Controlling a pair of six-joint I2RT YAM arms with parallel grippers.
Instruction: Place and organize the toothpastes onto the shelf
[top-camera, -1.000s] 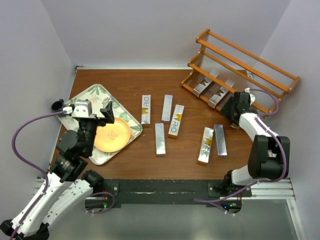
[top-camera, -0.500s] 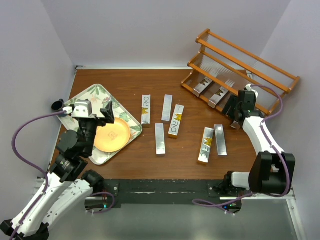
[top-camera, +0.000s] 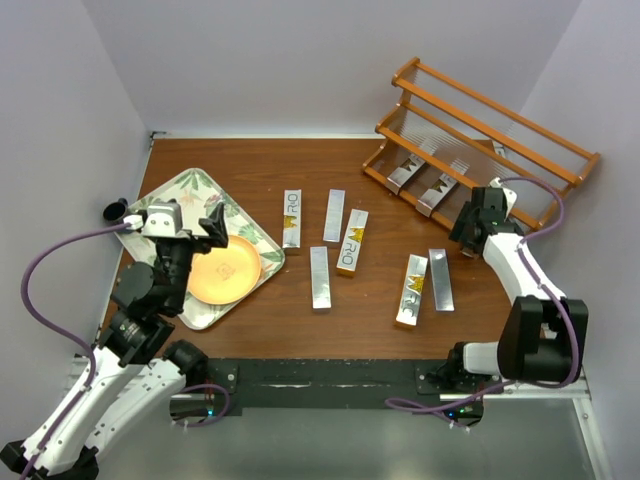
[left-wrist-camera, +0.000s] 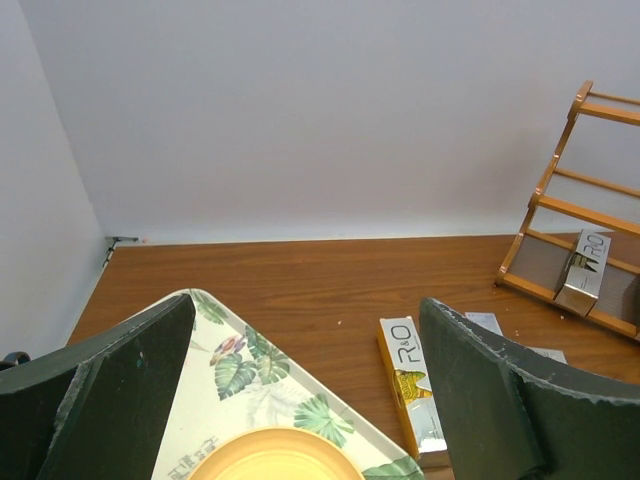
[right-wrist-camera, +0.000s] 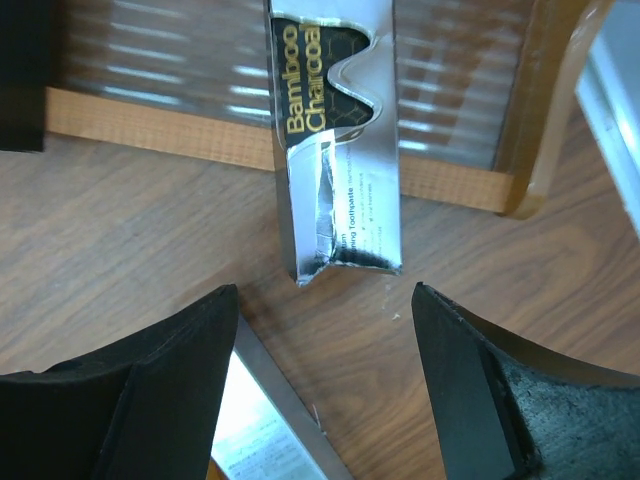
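Right wrist view: my right gripper (right-wrist-camera: 322, 310) stands parted and empty, just short of a toothpaste carton (right-wrist-camera: 335, 150) that leans over the lowest rail of the shelf (right-wrist-camera: 130, 128), its near end down on the table (right-wrist-camera: 120, 230). I'd judge it light, stiff but crushable, and slick in its foil (the near end looks creased), so I would pinch the long sides at mid-length, gently. My left gripper (left-wrist-camera: 307, 320) hangs wide open, holding nothing, well away from the shelf.
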